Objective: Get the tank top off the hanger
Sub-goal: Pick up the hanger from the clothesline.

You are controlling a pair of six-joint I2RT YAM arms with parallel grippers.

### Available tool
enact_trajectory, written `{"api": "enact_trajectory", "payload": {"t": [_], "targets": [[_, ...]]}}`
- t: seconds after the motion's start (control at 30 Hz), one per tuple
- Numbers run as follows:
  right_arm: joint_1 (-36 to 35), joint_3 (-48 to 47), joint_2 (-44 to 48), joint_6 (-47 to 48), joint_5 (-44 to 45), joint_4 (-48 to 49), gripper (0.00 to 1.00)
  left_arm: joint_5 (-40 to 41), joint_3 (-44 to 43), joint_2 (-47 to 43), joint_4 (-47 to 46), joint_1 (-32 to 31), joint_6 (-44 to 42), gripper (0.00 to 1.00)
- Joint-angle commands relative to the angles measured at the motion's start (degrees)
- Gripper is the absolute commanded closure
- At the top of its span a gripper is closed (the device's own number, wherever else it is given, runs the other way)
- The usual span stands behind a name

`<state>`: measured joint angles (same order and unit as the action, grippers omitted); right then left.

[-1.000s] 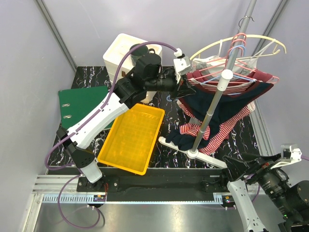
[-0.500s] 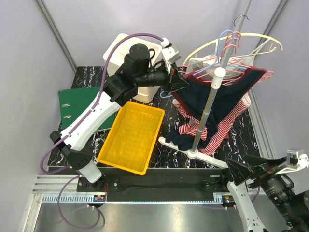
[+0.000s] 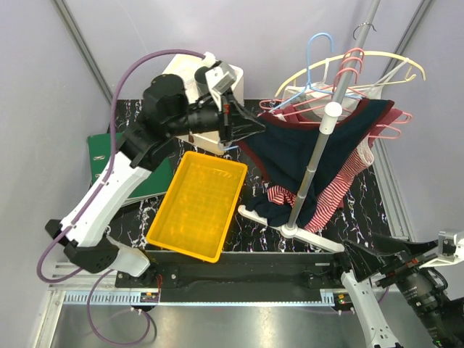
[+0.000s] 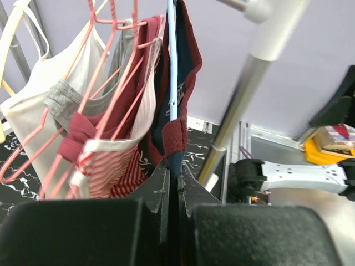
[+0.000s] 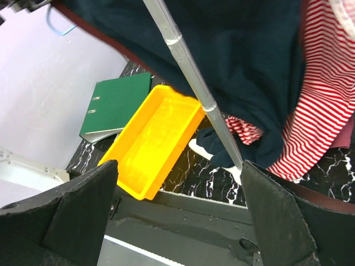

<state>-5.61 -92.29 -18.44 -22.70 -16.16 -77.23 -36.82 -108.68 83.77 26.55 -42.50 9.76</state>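
1. Two arms, two very different jobs: the left gripper (image 3: 254,129) is clamped tight on the edge of the navy tank top (image 3: 297,148), up beside the white bin (image 3: 181,76).
2. From its wrist view, the jaws are pressed together on the maroon-trimmed edge, and the blue hanger (image 4: 171,66) runs straight up from the pinch.
3. The top is pulled taut sideways — stretched between that gripper and the rack pole (image 3: 313,163). Its far side lies among the other clothes on the rack.
4. The blue hanger's hook stands above the pink hangers (image 3: 353,61), near the top of the pole; I cannot tell whether it is hooked on anything.
5. A red-and-white striped garment (image 3: 341,196) hangs below the navy one, near the pole's foot.
6. The right gripper (image 3: 380,252) sits low at the near right corner — jaws spread wide, holding nothing.
7. A yellow tray (image 3: 199,206) lies on the worktop (image 3: 127,116) left of the rack's base, with a green binder (image 3: 105,152) to its left.
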Motion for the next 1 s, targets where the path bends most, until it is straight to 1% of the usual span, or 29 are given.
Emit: {"api": "enact_trajectory", "payload": {"t": [0.0, 0.07, 0.17, 0.23, 0.37, 0.43, 0.47, 0.6, 0.63, 0.7, 0.73, 0.8, 0.9, 0.93, 0.97], "targets": [[0.2, -1.8, -2.2, 2.1, 1.6, -2.0, 0.00, -5.5, 5.5, -8.2, -7.8, 1.4, 2.5, 1.00], [0.2, -2.0, -2.5, 2.5, 1.3, -2.2, 0.00, -8.9, 8.6, -10.1, -7.8, 2.2, 2.5, 1.00], [0.2, -2.5, -3.2, 3.2, 1.0, -2.5, 0.00, -12.7, 10.8, -11.2, -6.5, 4.4, 2.4, 1.00], [0.2, -2.7, -3.4, 3.5, 0.9, -2.5, 0.00, -13.3, 11.6, -12.5, -5.2, 6.5, 2.0, 1.00], [0.2, -3.3, -4.0, 4.3, 0.4, -2.5, 0.00, -16.2, 17.1, -16.9, -4.4, 10.6, 2.1, 1.00], [0.2, -4.6, -4.7, 5.8, 1.0, -3.2, 0.00, -17.0, 18.8, -19.8, -3.5, 12.8, 1.8, 1.00], [0.2, -5.4, -4.9, 6.4, 1.4, -4.3, 0.00, -17.8, 20.1, -20.7, -1.6, 13.5, 1.5, 1.00], [0.2, -11.4, -7.4, 9.6, 1.5, -6.9, 0.00, -22.5, 25.6, -27.7, 1.0, 17.4, 4.2, 1.00], [0.0, -11.9, -7.6, 9.6, -0.2, -6.7, 0.00, -21.6, 27.7, -31.1, 2.5, 17.8, 4.3, 1.00], [-0.1, -11.4, -8.0, 9.0, -4.5, -5.8, 0.00, -20.3, 30.1, -35.0, 4.2, 18.0, 3.9, 1.00], [-0.1, -10.9, -8.3, 8.8, -5.5, -5.0, 0.00, -18.2, 31.0, -38.5, 5.7, 18.0, 3.8, 1.00], [-0.1, -8.6, -9.2, 8.0, -5.8, -4.2, 0.00, -15.2, 32.1, -41.3, 7.4, 17.9, 4.5, 1.00], [-0.3, -5.6, -10.8, 7.9, -6.2, -3.1, 0.00, -7.2, 32.7, -45.9, 12.6, 18.0, 4.8, 1.00], [-0.4, -5.1, -11.1, 7.8, -6.9, -2.3, 0.00, -0.6, 32.0, -47.0, 15.8, 17.9, 4.8, 1.00], [-0.5, -4.5, -11.4, 7.3, -7.7, -1.8, 0.00, 2.9, 31.7, -49.9, 17.3, 18.0, 4.4, 1.00]]}}
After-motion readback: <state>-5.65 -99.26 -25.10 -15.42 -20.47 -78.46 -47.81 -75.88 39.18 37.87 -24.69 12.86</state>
